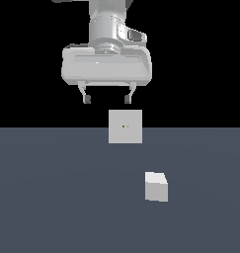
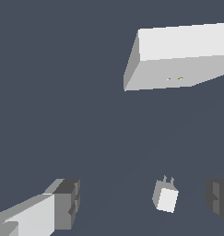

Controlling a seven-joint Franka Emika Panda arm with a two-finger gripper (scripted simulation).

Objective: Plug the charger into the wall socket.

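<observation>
Robot's grey two-finger gripper [image 1: 107,99] hangs high, fingers spread, holding nothing. Small off-white cube-like charger [image 1: 156,187] sits on the dark floor, below and toward the exterior view's right of it, prongs [image 2: 168,180] aimed roughly at the flat light-grey square wall socket [image 1: 125,126], well apart.

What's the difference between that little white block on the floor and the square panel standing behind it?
The charger is a small cube-like block; the wall socket shows a larger square face. The wrist view shows two short prongs on the charger, while the wall socket has small dots on its face. The charger lies nearer the exterior camera and toward its right. Both are plain off-white or light grey.
</observation>
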